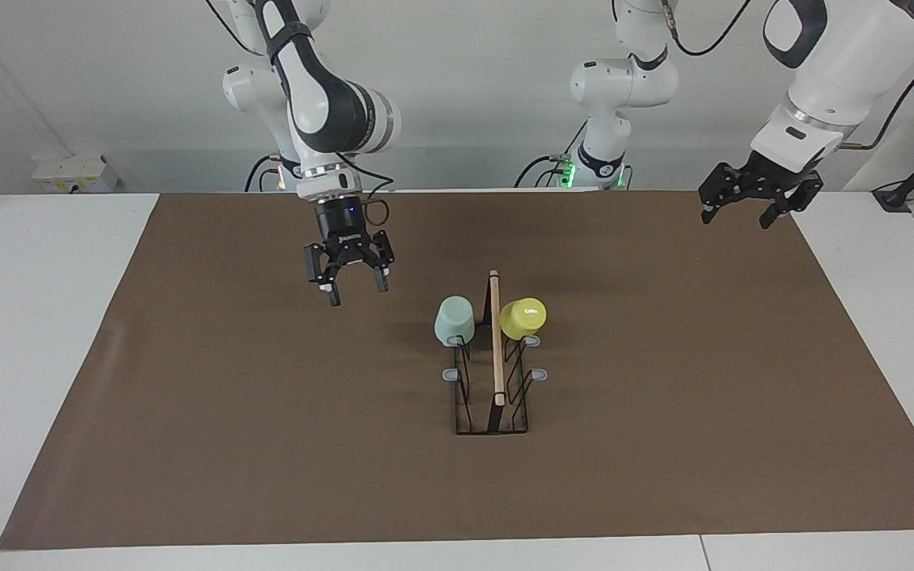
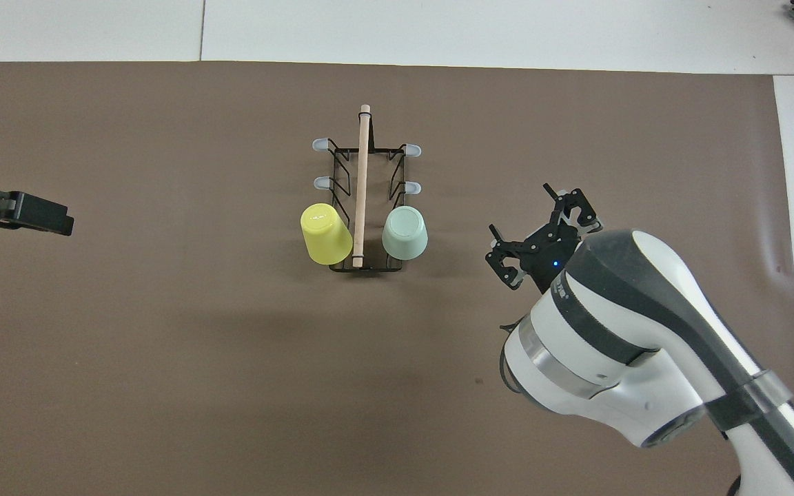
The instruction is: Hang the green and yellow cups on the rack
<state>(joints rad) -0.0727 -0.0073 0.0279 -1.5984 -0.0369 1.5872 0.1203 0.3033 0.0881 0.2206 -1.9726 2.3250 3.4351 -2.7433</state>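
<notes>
The pale mint green plastic cup [image 1: 455, 319] and bright yellow plastic cup [image 1: 522, 317] hang upturned on the black wire rack [image 1: 493, 400] with its wooden rod. The right pincer [image 1: 355, 291] hovers wide open and empty over the brown mat [image 1: 187, 396] beside the green cup. The left pincer [image 1: 738, 214], open and empty, waits over the mat's edge at its own end of the white bench [image 1: 28, 317].

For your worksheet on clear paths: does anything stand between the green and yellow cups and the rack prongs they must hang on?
Nothing does: the green cup and yellow cup already sit upturned on prongs of the rack. Both grippers hang apart, empty.

Brown mat [image 1: 266, 444] over white table [image 1: 28, 357]; white box [image 1: 72, 172] at its edge.
</notes>
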